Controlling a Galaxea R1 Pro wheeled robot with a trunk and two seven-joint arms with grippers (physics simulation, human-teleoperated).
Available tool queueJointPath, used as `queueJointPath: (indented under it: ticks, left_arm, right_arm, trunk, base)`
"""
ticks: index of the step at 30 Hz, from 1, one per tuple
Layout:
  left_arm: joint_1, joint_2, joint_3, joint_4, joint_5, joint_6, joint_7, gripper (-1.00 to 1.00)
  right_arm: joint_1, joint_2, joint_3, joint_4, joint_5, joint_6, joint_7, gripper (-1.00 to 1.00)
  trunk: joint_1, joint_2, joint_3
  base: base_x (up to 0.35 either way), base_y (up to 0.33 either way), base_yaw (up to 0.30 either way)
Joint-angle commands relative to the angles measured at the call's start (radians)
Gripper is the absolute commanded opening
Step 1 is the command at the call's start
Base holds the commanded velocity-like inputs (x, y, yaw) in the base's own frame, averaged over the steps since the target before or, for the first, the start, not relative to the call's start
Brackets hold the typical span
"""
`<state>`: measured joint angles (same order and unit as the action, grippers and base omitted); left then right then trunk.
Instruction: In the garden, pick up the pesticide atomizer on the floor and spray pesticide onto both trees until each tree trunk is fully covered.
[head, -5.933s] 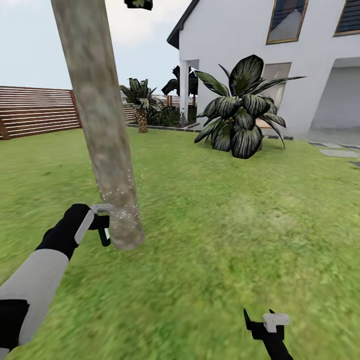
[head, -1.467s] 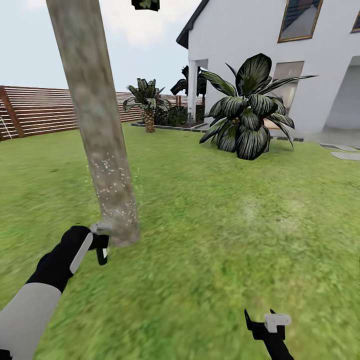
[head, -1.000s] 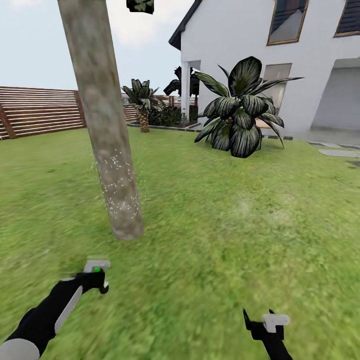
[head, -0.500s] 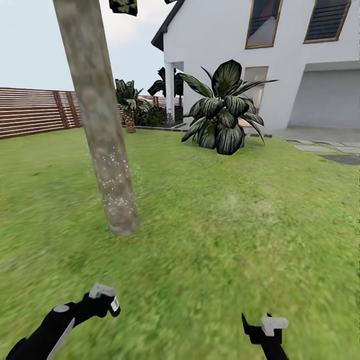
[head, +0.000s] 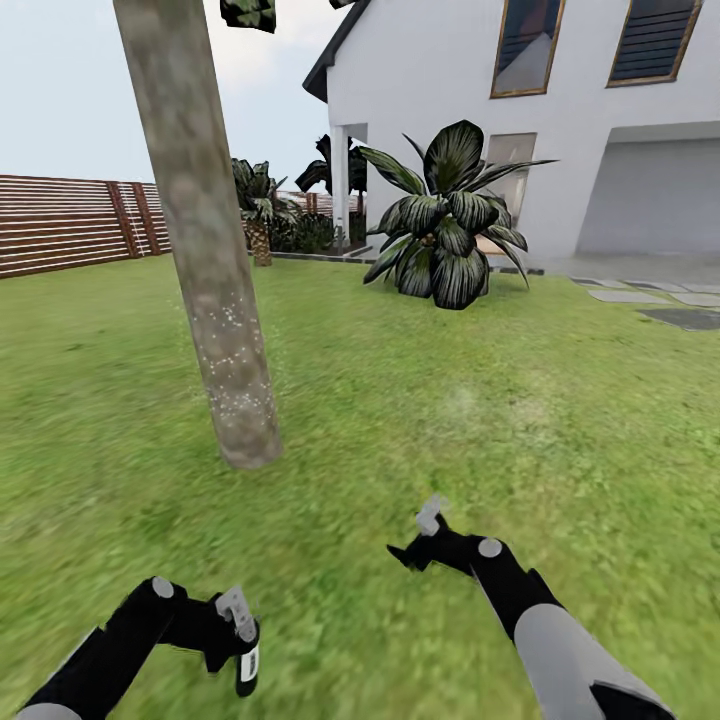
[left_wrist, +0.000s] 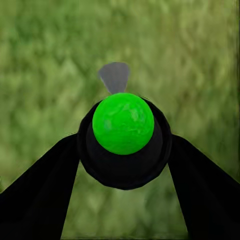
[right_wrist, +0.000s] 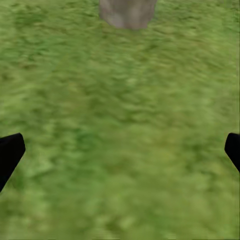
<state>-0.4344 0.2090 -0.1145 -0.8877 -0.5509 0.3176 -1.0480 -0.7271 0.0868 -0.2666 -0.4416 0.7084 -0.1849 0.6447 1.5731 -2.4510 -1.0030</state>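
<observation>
The pesticide atomizer (left_wrist: 123, 131) sits clamped in the left gripper (head: 238, 640), low over the grass (head: 400, 420), long axis roughly downward. The speckled tree trunk (head: 215, 300) leans beyond. The right gripper (head: 420, 540) is spread apart, holding nothing.

Head view faces the tree trunk (head: 215, 300); right wrist view shares its base.

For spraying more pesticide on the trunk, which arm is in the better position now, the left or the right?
Left, probably. The left gripper holds the atomizer between its fingers, while the right gripper is open over grass with nothing in it. Whitish specks cover only the lower tree trunk, so the left arm should likely rise toward it again.
</observation>
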Motion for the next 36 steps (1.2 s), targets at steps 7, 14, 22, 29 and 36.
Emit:
queueJointPath:
  ticks: [7,14,22,29,36]
  left_arm:
    - [-0.070,-0.051,0.001,-0.001,-0.177,0.012,-0.101,-1.00]
    - [-0.085,-0.068,0.000,-0.002,-0.201,0.056,-0.102,-1.00]
    - [-0.101,-0.081,-0.075,-0.002,-0.202,0.090,-0.101,-1.00]
    - [-0.105,-0.134,-0.080,-0.002,-0.356,0.118,-0.102,-1.00]
    - [-0.165,-0.190,-0.081,0.025,-0.416,0.197,-0.104,-1.00]
  right_arm:
    - [-0.023,0.026,0.001,-0.087,0.002,0.036,0.245,1.00]
    - [-0.023,0.034,0.006,-0.089,0.002,0.082,0.262,1.00]
    - [-0.023,0.034,0.243,-0.088,-0.004,0.097,0.288,-1.00]
    - [-0.023,0.040,0.291,-0.090,0.002,0.145,0.344,-1.00]
    - [-0.023,0.060,0.358,-0.110,0.000,0.169,0.370,-1.00]
  trunk:
    - [0.000,0.000,0.000]
    - [0.000,0.000,0.000]
    - [0.000,0.000,0.000]
    - [0.000,0.000,0.000]
    - [0.000,0.000,0.000]
  base:
    - [0.000,0.000,0.000]
    - [0.000,0.000,0.000]
    - [0.000,0.000,0.000]
    - [0.000,0.000,0.000]
    - [0.000,0.000,0.000]
